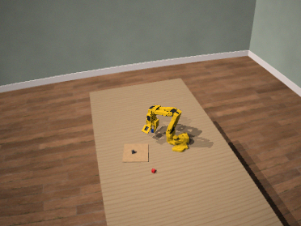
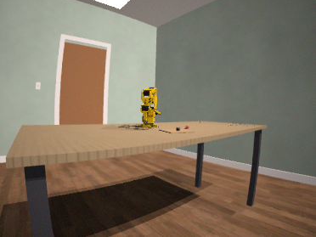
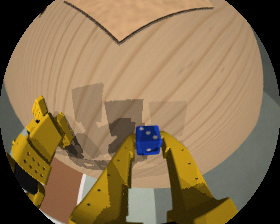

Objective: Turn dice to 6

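Blue die (image 1: 152, 130) (image 3: 148, 140) tilted slightly in gripper (image 3: 148, 143), pips twd cam.
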